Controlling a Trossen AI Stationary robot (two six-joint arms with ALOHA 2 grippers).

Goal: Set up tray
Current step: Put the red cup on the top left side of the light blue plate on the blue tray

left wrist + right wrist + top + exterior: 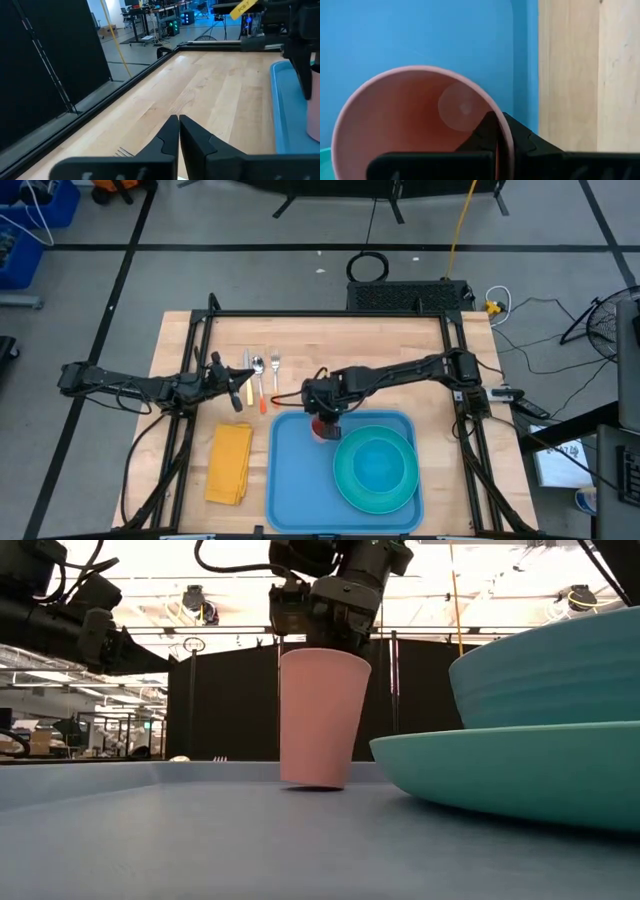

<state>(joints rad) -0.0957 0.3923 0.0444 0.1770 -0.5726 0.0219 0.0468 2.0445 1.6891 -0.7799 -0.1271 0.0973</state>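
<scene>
The step in hand appears to be the placing of a pink cup (322, 718) on the tray (300, 480). The right pincer (498, 131) pinches the cup's rim, one finger inside and one outside, and in the low view the cup is tilted, with one edge of its base just off the tray floor (or barely touching; it is hard to tell). The next move likely calls for lowering the cup until its base sits flat, then spreading the fingers and lifting clear without tipping it against the plate (377, 468) just beside it.

The left pincer (178, 125) is pressed together and empty, waiting over the bare worktop (400, 340) near the cutlery (262, 380).

The tray is a large flat blue rectangle with rounded corners and a low raised rim. It lies on the near middle of the worktop, right of a folded yellow napkin (230, 463). A teal plate with a teal bowl (560, 670) on it fills its right part; the cup stands at its far edge.
</scene>
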